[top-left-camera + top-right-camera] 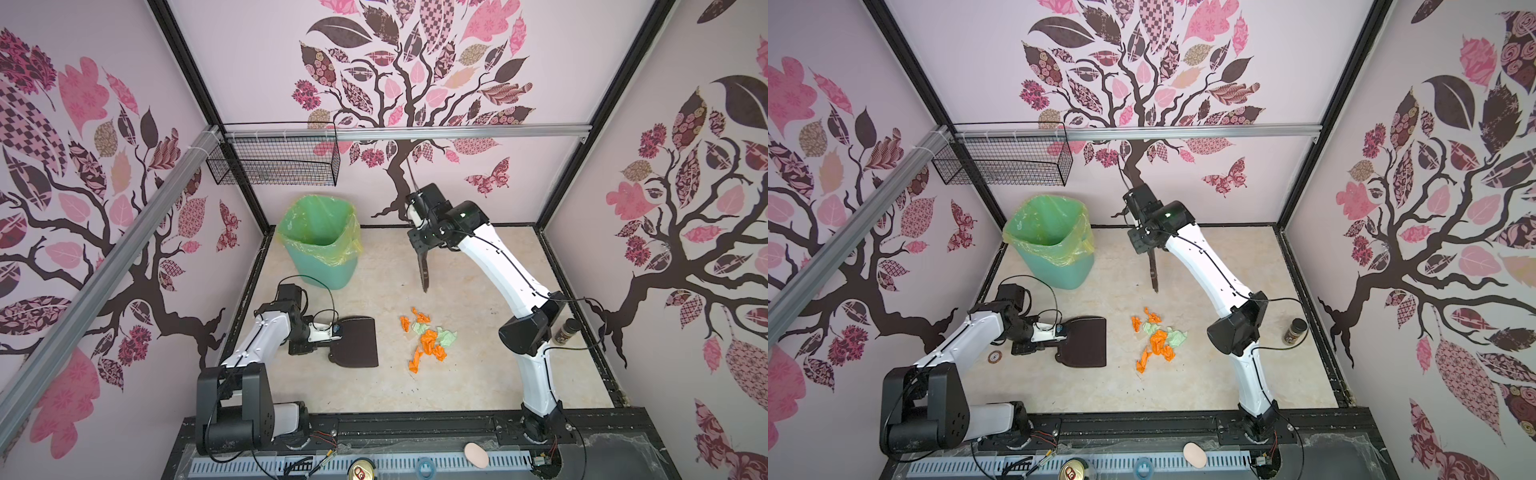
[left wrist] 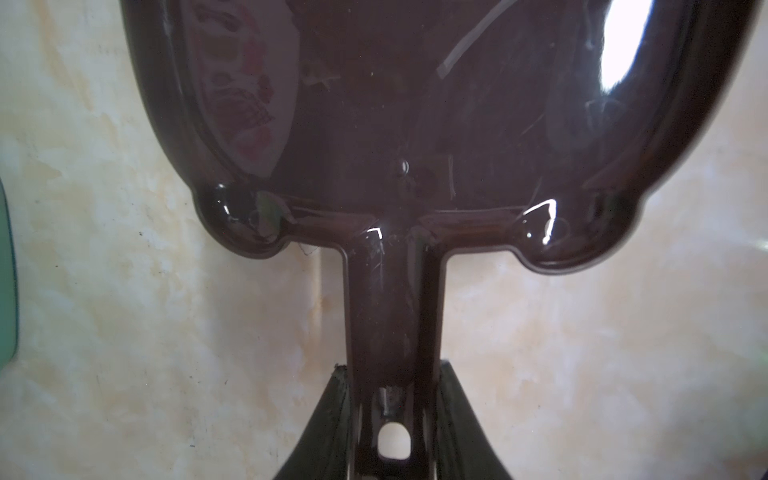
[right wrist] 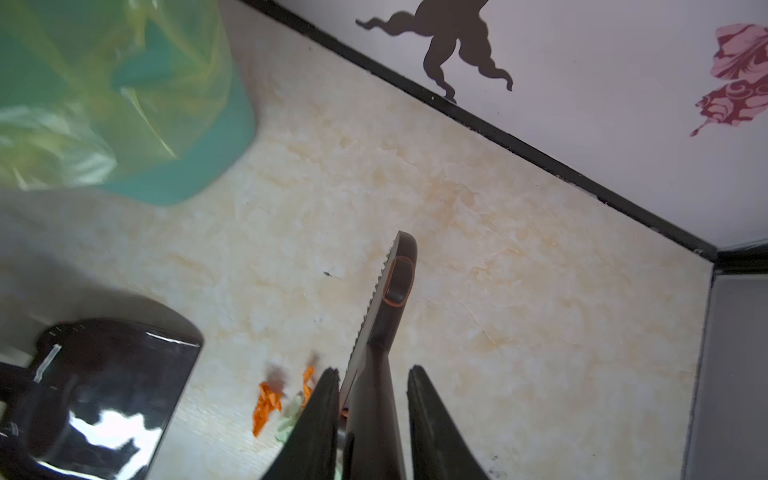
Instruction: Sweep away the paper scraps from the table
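Note:
The paper scraps [image 1: 428, 338] [image 1: 1156, 340], orange and pale green wads, lie bunched in the middle of the table [image 1: 374, 386]. My left gripper [image 1: 332, 332] [image 2: 392, 365] is shut on the handle of a dark brown dustpan [image 1: 357, 340] [image 1: 1086, 340] [image 2: 415, 104]. The pan lies flat, left of the scraps, with its mouth toward them. My right gripper [image 1: 422, 254] [image 3: 372, 370] is shut on a dark brush [image 1: 424, 274] [image 1: 1153, 272] [image 3: 390, 299], which hangs above the table, beyond the scraps [image 3: 266, 405].
A teal bin [image 1: 328, 270] [image 1: 1067, 274] with a yellow liner stands at the back left. A brown jar [image 1: 565, 330] stands near the right edge, behind my right arm. A wire basket [image 1: 274, 162] hangs on the back wall. A small round disc [image 1: 994, 356] lies near my left arm.

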You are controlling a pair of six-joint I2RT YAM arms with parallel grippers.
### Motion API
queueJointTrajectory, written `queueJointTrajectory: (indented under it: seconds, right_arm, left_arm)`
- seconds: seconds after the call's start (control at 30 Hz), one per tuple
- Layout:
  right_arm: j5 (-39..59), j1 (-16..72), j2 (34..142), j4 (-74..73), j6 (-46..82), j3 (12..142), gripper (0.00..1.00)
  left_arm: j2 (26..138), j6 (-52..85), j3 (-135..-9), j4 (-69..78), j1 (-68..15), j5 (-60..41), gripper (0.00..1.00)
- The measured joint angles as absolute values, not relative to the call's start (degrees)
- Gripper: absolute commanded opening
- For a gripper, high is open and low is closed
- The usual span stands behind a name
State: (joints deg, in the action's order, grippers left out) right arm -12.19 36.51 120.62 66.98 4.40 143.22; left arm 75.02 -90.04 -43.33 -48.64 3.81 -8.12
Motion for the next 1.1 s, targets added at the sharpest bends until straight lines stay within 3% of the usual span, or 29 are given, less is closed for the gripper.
queueJointTrajectory:
  seconds: [0.13,0.37,0.47,1.1]
  right_arm:
    - [-9.26,34.92,118.5,60.14,15.22,136.73,0.0]
    - [-2.79,35.29,108.07,37.74,34.17,96.36,0.0]
    - [-2.11,35.29,100.97,28.88,39.77,86.3,0.0]
    - [-4.29,35.55,79.18,32.82,43.48,66.22,0.0]
  left_arm:
    - [74.06,-90.0,-42.92,-49.21,3.81,-8.08,0.22]
    - [73.54,-89.82,-41.89,-49.19,3.84,-8.23,0.22]
    - [73.08,-89.8,-41.43,-49.28,3.88,-8.23,0.22]
    - [72.44,-88.38,-41.34,-49.21,3.31,-9.23,0.21]
